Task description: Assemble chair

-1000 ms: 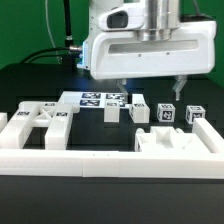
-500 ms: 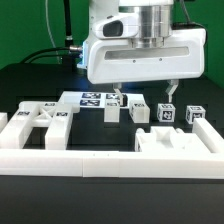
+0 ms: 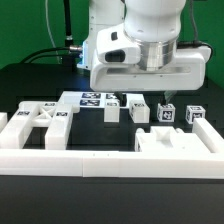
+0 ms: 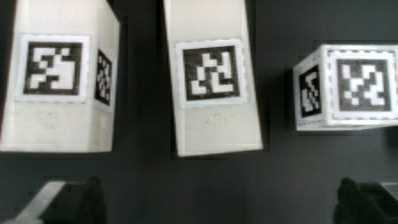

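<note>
**A:** Where is the gripper (image 3: 147, 97) hanging?

**B:** It is hovering over the chair's row of four small tagged blocks on the black table (image 3: 30, 80). It is sitting roughly above the second block (image 3: 139, 110), counting from the exterior view's left.

**A:** Is it gripping that one?

**B:** No. In the wrist view the fingertips (image 4: 68, 200) are standing wide apart with nothing between them. The middle block (image 4: 214, 85) is lining up with that gap but lying clear of both tips. One neighbour block (image 4: 63, 80) and another (image 4: 356, 85) are flanking it, each just beside it and not touching it.

**A:** And the rest of the chair?

**B:** The first block (image 3: 112, 107) and the fourth block (image 3: 197, 115) are standing at the row's two ends. A flat cut-out panel (image 3: 40, 122) is lying toward the exterior view's left, well apart from the gripper. A chunky notched piece (image 3: 170, 145) is resting nearer the camera, in front of the row and against the long white rail (image 3: 100, 162).

**A:** Anything behind the row?

**B:** The marker board (image 3: 92, 98) is lying flat just behind the first block.
</note>
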Controlling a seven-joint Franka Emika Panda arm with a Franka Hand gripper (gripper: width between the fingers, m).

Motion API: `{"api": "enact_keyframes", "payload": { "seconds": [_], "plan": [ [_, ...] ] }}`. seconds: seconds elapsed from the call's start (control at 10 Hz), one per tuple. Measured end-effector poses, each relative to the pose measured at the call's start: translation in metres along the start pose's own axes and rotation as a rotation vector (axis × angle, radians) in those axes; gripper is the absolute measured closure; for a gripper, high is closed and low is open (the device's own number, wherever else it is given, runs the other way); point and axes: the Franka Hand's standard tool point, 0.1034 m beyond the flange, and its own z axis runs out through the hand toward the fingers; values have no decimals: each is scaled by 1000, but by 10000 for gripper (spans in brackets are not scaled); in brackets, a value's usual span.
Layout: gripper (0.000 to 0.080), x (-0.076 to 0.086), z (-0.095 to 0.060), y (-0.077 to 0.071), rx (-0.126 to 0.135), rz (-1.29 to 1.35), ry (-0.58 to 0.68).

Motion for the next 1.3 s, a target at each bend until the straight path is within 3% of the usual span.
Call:
{"api": "enact_keyframes", "payload": {
  "seconds": [0.1,0.5,0.7,1.0,1.3],
  "plan": [
    [150,-7,3,0,1,0,-84],
    [150,-7,14,-3,5,-16,-352],
    [150,-10,18,-3,7,-17,-546],
    [150,-6,21,2,5,-7,-571],
    [150,-9,40,2,4,-5,-582]
  ]
}}
